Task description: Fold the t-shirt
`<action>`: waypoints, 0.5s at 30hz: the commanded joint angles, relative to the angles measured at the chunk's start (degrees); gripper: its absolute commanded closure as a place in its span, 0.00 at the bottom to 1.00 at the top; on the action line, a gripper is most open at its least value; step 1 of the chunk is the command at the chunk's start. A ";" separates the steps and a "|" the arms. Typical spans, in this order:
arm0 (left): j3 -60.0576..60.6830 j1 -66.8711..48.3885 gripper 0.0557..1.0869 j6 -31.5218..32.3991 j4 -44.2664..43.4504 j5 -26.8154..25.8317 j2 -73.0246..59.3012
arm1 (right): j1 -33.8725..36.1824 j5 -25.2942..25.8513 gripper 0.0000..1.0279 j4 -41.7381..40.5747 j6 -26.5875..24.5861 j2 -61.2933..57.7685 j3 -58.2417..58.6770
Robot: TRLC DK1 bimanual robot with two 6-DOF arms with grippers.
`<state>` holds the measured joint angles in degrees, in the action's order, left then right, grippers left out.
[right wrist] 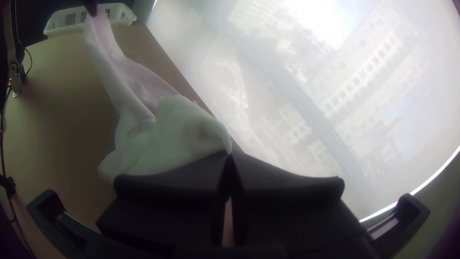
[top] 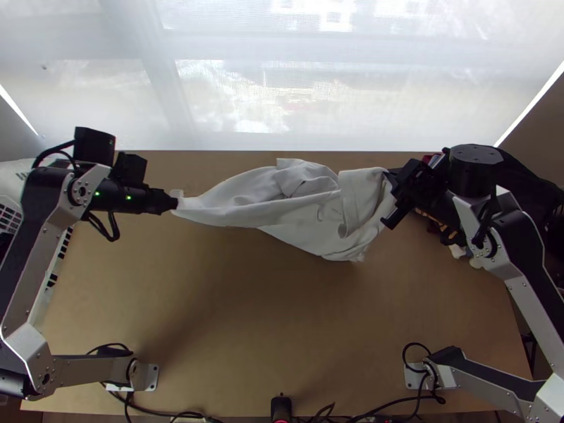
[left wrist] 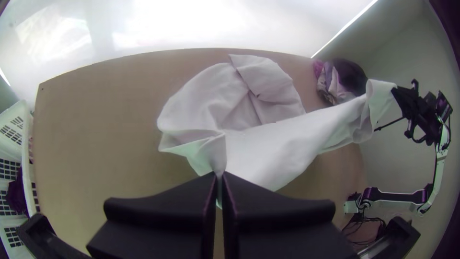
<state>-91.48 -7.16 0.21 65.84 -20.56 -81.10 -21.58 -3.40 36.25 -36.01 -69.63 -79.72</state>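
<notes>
Shirt stretches, loosely bunched, between your left tool and right tool over the worktop in the top view. In your left wrist view, the left tool clenches one end; in your right, the right tool pinches another.

One t-shirt, two grippers, one basket

Light wooden table under both jaws, soft shadow across top, between jaws and toward near side. Beyond both jaws, past table's far edge, wide window behind pale, see-through screen, daylight pouring in; blurred buildings outside. Grey wall past left jaws, pale wall past right jaws. Thin bright slanting strip beyond right jaws, where window meets wall.
</notes>
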 commanded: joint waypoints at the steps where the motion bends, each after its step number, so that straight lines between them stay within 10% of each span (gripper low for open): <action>1: 4.21 -7.08 0.97 1.11 -7.84 2.19 -6.79 | 1.02 -0.03 0.97 -0.65 1.20 0.46 0.71; 15: 1.39 1.09 0.97 4.01 -14.08 5.18 -5.91 | 9.10 -0.03 0.97 -5.93 1.47 4.67 0.97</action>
<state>-87.66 -10.41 2.85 53.65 -16.21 -89.58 -14.87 -3.49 33.87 -34.96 -66.52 -78.35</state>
